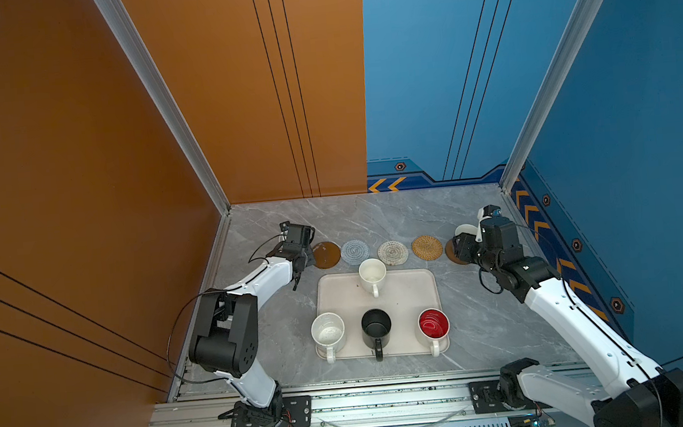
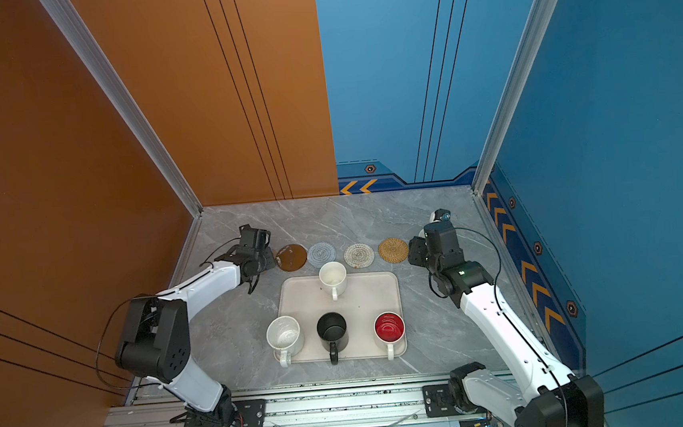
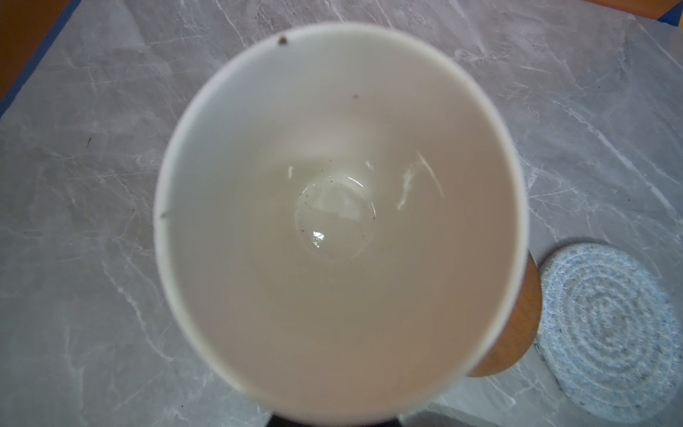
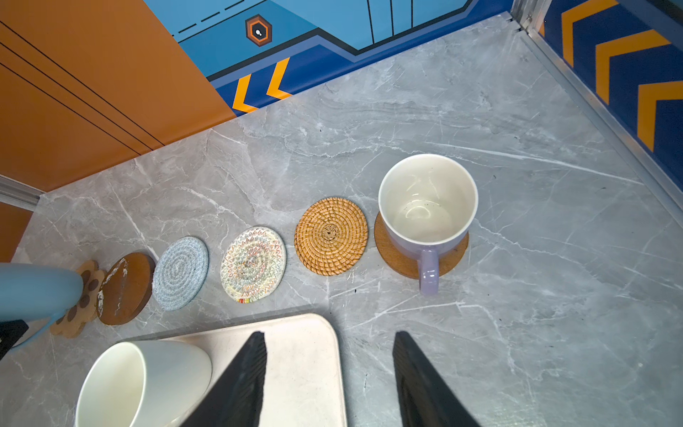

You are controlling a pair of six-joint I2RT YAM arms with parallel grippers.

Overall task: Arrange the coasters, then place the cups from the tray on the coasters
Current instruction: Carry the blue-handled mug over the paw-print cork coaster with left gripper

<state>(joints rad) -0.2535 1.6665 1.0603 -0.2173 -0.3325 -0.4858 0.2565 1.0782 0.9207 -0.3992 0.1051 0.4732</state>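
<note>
Six coasters lie in a row behind the tray [image 1: 404, 297]: tan paw [image 4: 88, 281], brown disc [image 1: 327, 254], grey-blue [image 1: 355, 252], woven white [image 1: 393, 253], golden rattan [image 1: 426, 247], and a second brown disc [image 4: 399, 255]. A lavender cup [image 4: 428, 207] stands on that last disc. My right gripper [image 4: 329, 334] hangs open and empty just in front of it. My left gripper [image 1: 300, 263] is shut on the light blue cup [image 4: 37, 292] over the paw coaster; I cannot tell whether the cup rests on it. Its pale inside [image 3: 340, 222] fills the left wrist view.
The tray holds a cream-white cup [image 1: 372, 274] at the back and, along the front, a speckled white [image 1: 328, 332], a black [image 1: 376, 325] and a red-lined white one [image 1: 434, 324]. Walls close in on the left, back and right.
</note>
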